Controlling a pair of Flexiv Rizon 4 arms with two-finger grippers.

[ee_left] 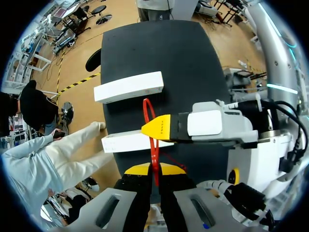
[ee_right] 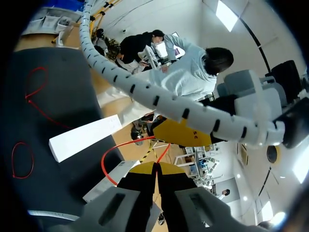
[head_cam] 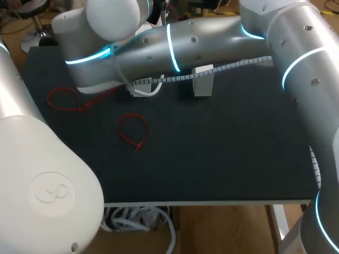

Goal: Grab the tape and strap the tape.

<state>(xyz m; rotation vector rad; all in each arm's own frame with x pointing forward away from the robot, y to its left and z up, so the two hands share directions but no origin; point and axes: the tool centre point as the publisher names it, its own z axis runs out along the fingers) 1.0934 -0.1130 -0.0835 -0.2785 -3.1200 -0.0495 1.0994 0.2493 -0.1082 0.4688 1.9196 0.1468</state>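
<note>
A red zip tie point(ee_left: 150, 126) is held in the air between both grippers, bent into a loop point(ee_right: 107, 159). My left gripper point(ee_left: 154, 169) is shut on its strap end. My right gripper point(ee_right: 155, 168) is shut on the other end of the same tie; in the left wrist view its yellow fingertip point(ee_left: 157, 127) comes in from the side just ahead of my own tips. Two more red ties lie looped on the black table point(head_cam: 222, 148), one point(head_cam: 63, 99) at the far left and one point(head_cam: 132, 131) nearer the middle. Both grippers are hidden behind the arms in the head view.
Two white blocks point(ee_left: 129, 86) point(ee_left: 130, 141) lie on the table under the grippers; the head view shows both of them point(head_cam: 203, 80) at the back. My right arm point(head_cam: 212, 42) stretches across the table's far side with a ribbed cable point(head_cam: 233, 66).
</note>
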